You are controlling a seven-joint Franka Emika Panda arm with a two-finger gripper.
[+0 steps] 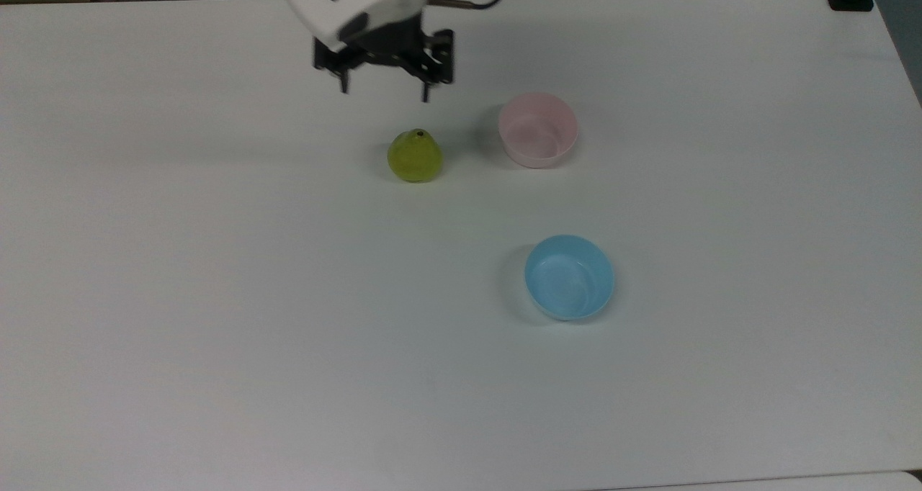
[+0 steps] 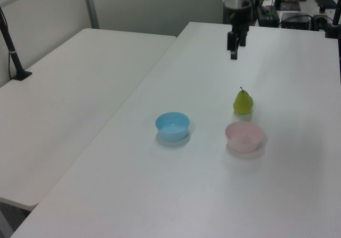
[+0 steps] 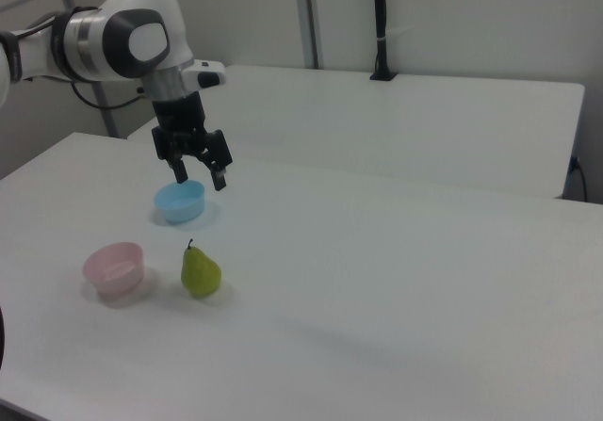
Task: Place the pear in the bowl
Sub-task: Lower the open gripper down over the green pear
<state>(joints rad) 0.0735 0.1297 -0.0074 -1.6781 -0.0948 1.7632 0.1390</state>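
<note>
The pear (image 1: 415, 157) is small, yellow-green w/ a glossy skin, wide at the base and narrowing to a top that carries a dark stem dot; in the left view (image 2: 243, 102) and right view (image 3: 201, 272) a short dark stem sticks up, so it stands upright on the white table (image 1: 216, 296). It sits just beside the pink bowl (image 1: 538, 129) — to the bowl's left in the top view, to its right in the right view — near but not touching. That bowl is pale pink, round, smooth-rimmed, a bit wider than the pear, w/ nothing inside; the bare bottom shows in the top view and left view (image 2: 244, 136). The blue bowl (image 1: 570, 276) is light blue, about the same size, also holding nothing, and stands apart from both, lower in the top view and farther back in the right view (image 3: 180, 201). The gripper (image 1: 384, 91) hangs in the air above the table, up-frame of the pear in the top view, fingers pointing down and spread wide — gripping nothing, clear of the pear and both bowls. In the right view (image 3: 202, 174) it appears in front of the blue bowl.
</note>
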